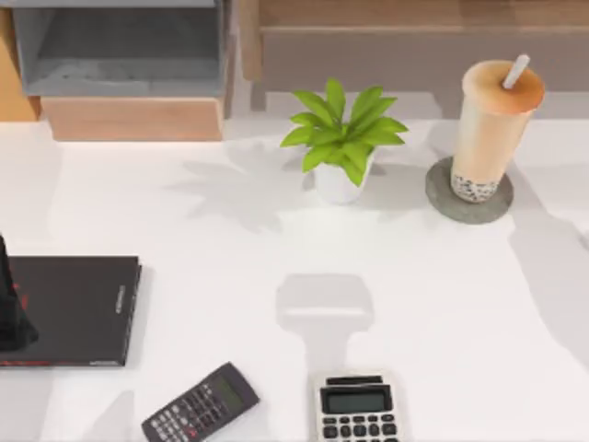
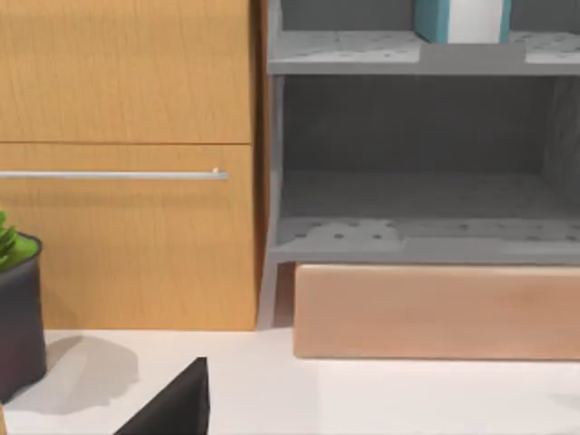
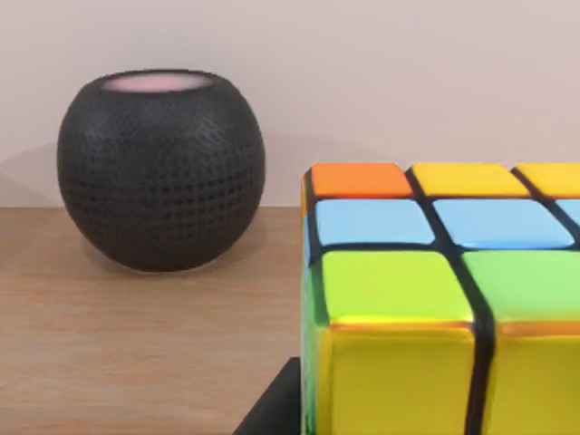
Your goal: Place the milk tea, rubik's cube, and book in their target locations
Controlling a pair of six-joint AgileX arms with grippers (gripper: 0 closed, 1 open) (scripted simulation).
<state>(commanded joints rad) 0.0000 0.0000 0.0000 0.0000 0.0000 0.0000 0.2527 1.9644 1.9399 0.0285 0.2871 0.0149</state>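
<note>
The milk tea [image 1: 497, 120] stands upright on the round grey coaster [image 1: 440, 195] at the table's back right. The teal book [image 2: 458, 20] stands on the upper level of the grey shelf [image 2: 417, 237]. In the right wrist view the rubik's cube [image 3: 444, 299] is held very close by my right gripper in front of a wooden surface, with a dark part of the gripper at its lower edge. A flat black book [image 1: 74, 308] lies at the table's left edge. A dark part of my left arm [image 1: 9, 308] hangs over its left end.
A potted green plant [image 1: 340, 143] stands mid-back on the table. Two calculators [image 1: 201, 405] [image 1: 357, 410] lie at the front edge. A black round speaker [image 3: 161, 168] sits on the wooden surface behind the cube. A wooden cabinet [image 2: 127, 163] adjoins the grey shelf.
</note>
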